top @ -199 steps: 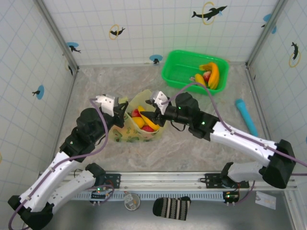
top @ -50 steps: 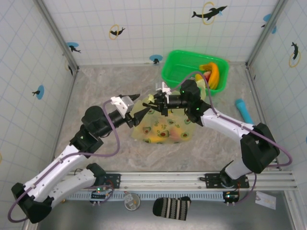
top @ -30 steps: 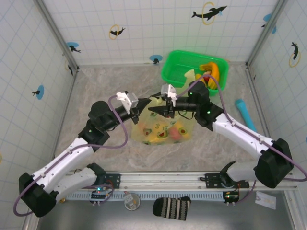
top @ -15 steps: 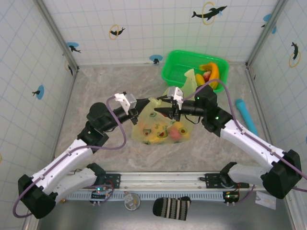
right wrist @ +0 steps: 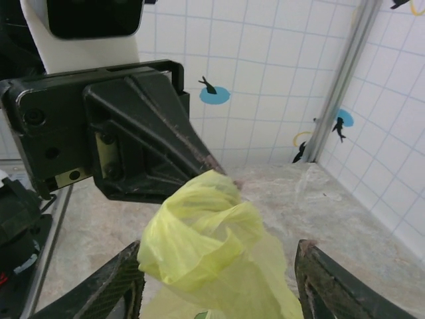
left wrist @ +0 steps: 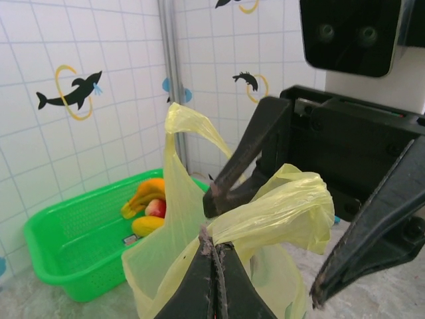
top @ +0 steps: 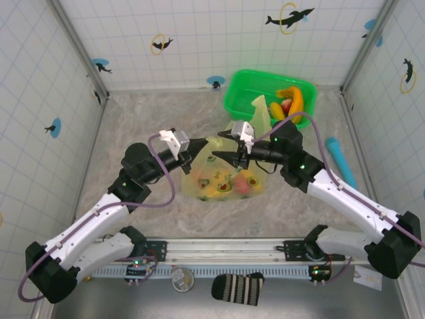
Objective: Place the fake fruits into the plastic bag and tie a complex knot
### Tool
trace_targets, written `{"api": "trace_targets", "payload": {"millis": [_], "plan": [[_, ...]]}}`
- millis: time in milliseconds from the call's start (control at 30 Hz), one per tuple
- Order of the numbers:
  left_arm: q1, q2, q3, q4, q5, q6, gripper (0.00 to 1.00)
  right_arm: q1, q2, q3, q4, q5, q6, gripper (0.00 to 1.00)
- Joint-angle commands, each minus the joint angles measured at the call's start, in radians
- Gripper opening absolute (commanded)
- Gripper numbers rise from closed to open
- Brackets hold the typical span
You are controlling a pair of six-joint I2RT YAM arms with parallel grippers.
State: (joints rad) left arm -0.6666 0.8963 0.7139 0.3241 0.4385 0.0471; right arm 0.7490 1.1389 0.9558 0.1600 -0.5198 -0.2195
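Since the left gripper (top: 198,146) is clenched on one handle of the plastic bag (top: 222,179), the bag's top gets hauled up and kept taut at mid-table, ready for tying. Top view: the right gripper (top: 222,156) noses in from the right-edge side at that same bunch. A loose handle strip (top: 260,111) pokes up free, overlapping the green basket (top: 249,100) at the far edge. Fake fruits (top: 229,187) show through the bag wall (bananas (top: 294,103) and a red piece sit in the basket, so loading looks unfinished to me). Left wrist view: own fingers pinched flat on the gathered handle, its loop bulging right, with the right jaws splayed around that loop, probably lined up to take it. Right wrist view: jaws apart, one each side of the wad, apparently not touching, nothing grasped. The left tip meets the wad from behind. No knot that I can see, just a twist. Risk: thin film slipping out of the left pinch when the right closes.
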Motion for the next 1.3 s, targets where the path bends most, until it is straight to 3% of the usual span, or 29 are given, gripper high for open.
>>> {"api": "trace_targets", "payload": {"millis": [0,100,300,400,433,467,567,633,767,867,1033,1267], "plan": [[0.004,-0.008,-0.009,0.028,0.043,-0.023,0.00,0.002,-0.028,0.060,0.009,0.041,-0.012,0.61],[0.004,-0.014,-0.010,0.027,0.044,-0.029,0.00,-0.006,-0.027,0.072,-0.003,0.033,-0.015,0.57],[0.004,-0.021,-0.008,0.016,0.048,-0.029,0.00,-0.021,-0.005,0.100,-0.030,0.006,-0.016,0.15],[0.004,-0.029,-0.005,-0.006,0.054,-0.025,0.00,-0.032,0.007,0.132,-0.057,-0.005,-0.029,0.02],[0.004,-0.035,-0.003,-0.022,0.059,-0.017,0.00,-0.038,0.010,0.143,-0.058,-0.012,-0.030,0.02],[0.004,-0.042,0.006,-0.052,0.059,-0.002,0.09,-0.045,0.014,0.155,-0.060,-0.022,-0.036,0.02],[0.004,-0.056,0.059,-0.150,-0.002,0.031,0.44,-0.059,0.044,0.210,-0.076,-0.074,-0.099,0.06],[0.005,-0.056,0.101,-0.193,-0.030,0.056,0.54,-0.061,0.075,0.254,-0.073,-0.075,-0.161,0.08],[0.008,-0.030,0.157,-0.224,-0.062,0.050,0.68,-0.086,0.168,0.348,-0.021,-0.145,-0.291,0.00],[0.030,0.023,0.194,-0.247,-0.033,0.019,0.72,-0.114,0.250,0.456,-0.058,-0.236,-0.360,0.00],[0.076,0.111,0.244,-0.254,0.136,-0.037,0.77,-0.135,0.301,0.492,-0.020,-0.338,-0.408,0.00],[0.123,0.137,0.187,-0.143,0.101,-0.015,0.76,-0.148,0.290,0.487,-0.033,-0.466,-0.425,0.00]]}}
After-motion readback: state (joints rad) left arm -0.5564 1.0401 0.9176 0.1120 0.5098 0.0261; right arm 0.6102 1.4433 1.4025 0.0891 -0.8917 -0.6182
